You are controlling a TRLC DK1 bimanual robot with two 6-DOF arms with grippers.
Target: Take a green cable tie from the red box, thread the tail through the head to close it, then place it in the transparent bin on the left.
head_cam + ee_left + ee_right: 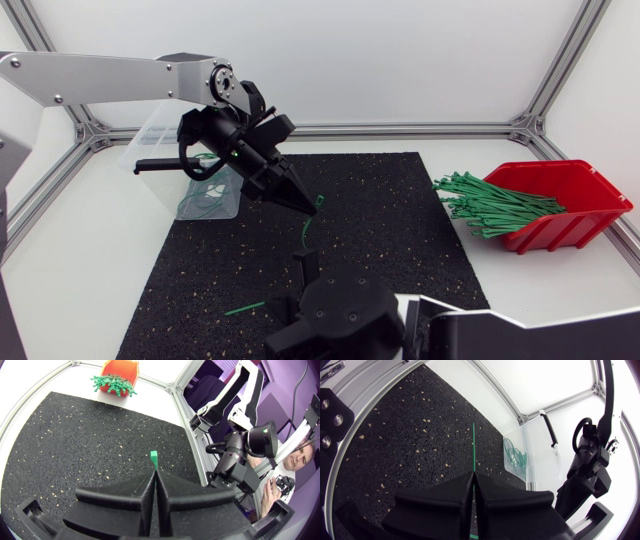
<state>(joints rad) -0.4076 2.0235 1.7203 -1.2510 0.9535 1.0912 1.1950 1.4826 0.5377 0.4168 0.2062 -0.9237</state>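
On the black mat [380, 230], mid-frame, the left gripper [304, 206] and right gripper [305, 262] both pinch one green tie [317, 205].

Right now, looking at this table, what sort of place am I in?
Probably a robotics lab test cell: the left arm and right arm meet over a black mat inside an aluminium frame, beside a red box of green cable ties.

Bright, even, diffuse light; faint shadows
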